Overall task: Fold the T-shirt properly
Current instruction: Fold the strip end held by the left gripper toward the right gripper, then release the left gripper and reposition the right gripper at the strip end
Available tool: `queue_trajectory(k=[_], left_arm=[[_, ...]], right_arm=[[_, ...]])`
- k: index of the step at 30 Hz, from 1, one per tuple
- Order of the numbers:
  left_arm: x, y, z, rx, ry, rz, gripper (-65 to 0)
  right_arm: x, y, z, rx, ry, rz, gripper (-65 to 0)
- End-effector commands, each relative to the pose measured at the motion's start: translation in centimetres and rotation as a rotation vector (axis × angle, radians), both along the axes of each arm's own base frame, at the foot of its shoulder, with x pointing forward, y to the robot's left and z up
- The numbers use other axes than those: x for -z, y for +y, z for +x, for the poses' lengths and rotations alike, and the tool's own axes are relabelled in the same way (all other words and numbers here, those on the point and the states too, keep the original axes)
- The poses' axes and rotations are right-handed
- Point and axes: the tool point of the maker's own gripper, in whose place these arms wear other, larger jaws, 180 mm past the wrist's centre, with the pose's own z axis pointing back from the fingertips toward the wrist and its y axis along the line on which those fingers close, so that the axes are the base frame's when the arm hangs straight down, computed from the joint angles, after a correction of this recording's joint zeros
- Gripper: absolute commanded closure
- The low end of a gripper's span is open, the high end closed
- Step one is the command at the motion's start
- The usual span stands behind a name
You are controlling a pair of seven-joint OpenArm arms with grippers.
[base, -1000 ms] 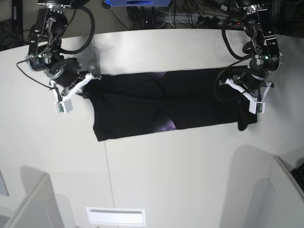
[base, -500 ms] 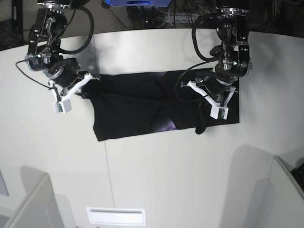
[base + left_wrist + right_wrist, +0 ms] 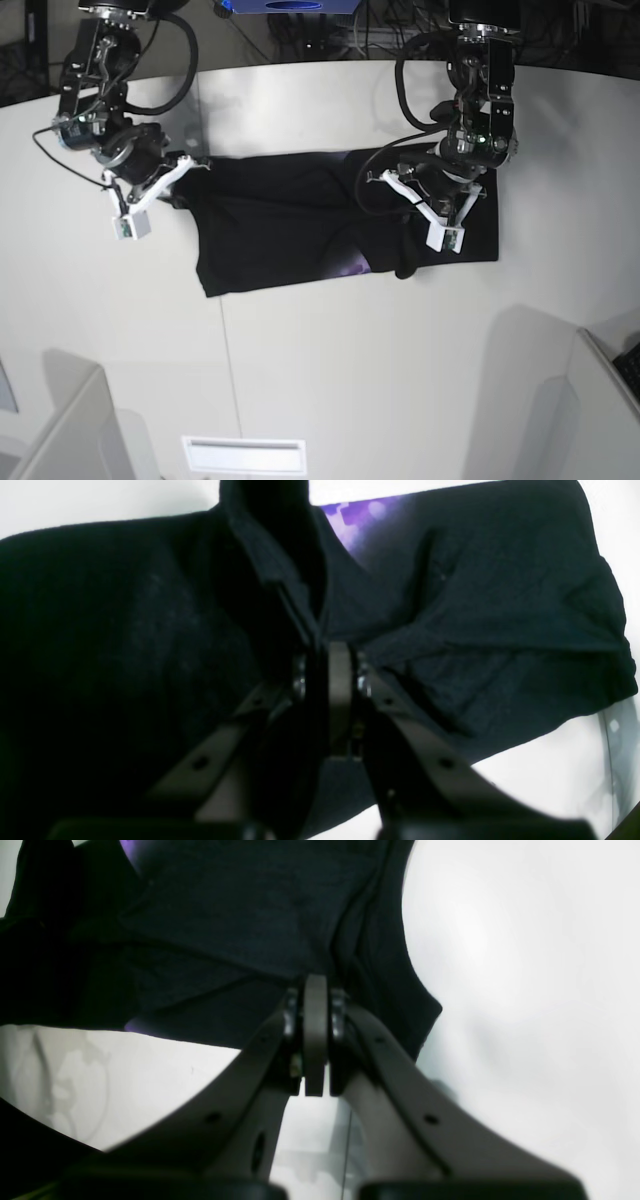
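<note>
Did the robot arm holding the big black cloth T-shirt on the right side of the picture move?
Yes. The left gripper, shut on the black cloth T-shirt, moved leftward across the white table.

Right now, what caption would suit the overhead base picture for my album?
Two robot arms fold a black T-shirt on a white table, left claw lifting one end, right claw pinching the other.

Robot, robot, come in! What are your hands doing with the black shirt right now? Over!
Left gripper shut on T-shirt, edge lifted. Right gripper shut on the opposite end. Table around it white, nothing in the way.
</note>
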Motion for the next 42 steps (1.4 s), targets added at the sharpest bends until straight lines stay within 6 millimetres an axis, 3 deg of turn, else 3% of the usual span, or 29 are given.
queue_trajectory(k=[1,12,13,18,21,23,26,30,32,33,35,37,38,39,40,42], left_arm=[[-1.2,-0.2,0.9,0.003,-0.047,-0.014,0.0],[-1.3,-0.2,1.0,0.000,-0.051,-0.015,0.0],[-1.3,-0.2,1.0,0.000,-0.051,-0.017,-2.1],[-1.4,-0.7,1.0,-0.001,-0.052,-0.032,-38.3],[-2.0,-2.3,1.6,0.013,-0.068,-0.065,-52.7],[-2.1,-4.7,1.6,0.071,-0.066,-0.084,-57.3],[-2.7,-8.7,1.3,0.190,-0.079,-0.100,-56.9],[-4.2,-9.7,1.1,0.219,-0.120,-0.108,-56.8],[-5.4,-8.6,1.3,0.194,-0.155,-0.101,-54.3],[-5.5,-7.1,1.0,0.164,-0.160,-0.084,-50.4],[-6.0,-2.9,0.8,0.079,-0.178,-0.034,-35.5],[-5.4,1.5,0.2,-0.021,-0.161,0.020,-16.8],[-5.2,4.7,-0.1,-0.090,-0.152,0.059,-4.3],[-4.9,7.4,-0.4,-0.156,-0.142,0.087,0.0],[-4.9,10.3,-1.0,-0.228,-0.135,0.115,0.0],[-4.9,15.3,-2.6,-0.353,-0.117,0.169,0.0]], right_arm=[[-1.3,-0.1,0.9,0.006,-0.051,0.008,0.0],[-1.3,-0.1,0.9,0.006,-0.051,0.008,0.0],[-1.3,-0.1,0.9,0.006,-0.051,0.008,0.0],[-1.3,-0.1,0.9,0.006,-0.051,0.008,0.0],[-1.3,0.0,0.9,0.004,-0.051,0.008,0.0],[-1.3,0.0,0.9,0.004,-0.053,0.008,0.0],[-1.4,-0.1,1.0,0.007,-0.056,0.008,0.0],[-2.2,-0.3,2.3,0.010,-0.087,0.003,0.0],[-3.0,-0.5,3.2,0.011,-0.114,-0.003,0.0],[-3.4,-0.6,3.7,0.012,-0.126,-0.005,0.0],[-3.7,-1.2,4.5,0.030,-0.130,0.000,0.0],[-3.3,-2.1,5.0,0.054,-0.084,0.007,0.0],[-2.6,-2.3,5.2,0.062,-0.035,0.023,-6.5],[-2.1,-2.6,5.5,0.070,0.006,0.037,-17.4],[-1.7,-3.2,5.7,0.088,0.042,0.053,-30.2],[-1.2,-4.2,5.9,0.118,0.081,0.074,-47.1]])
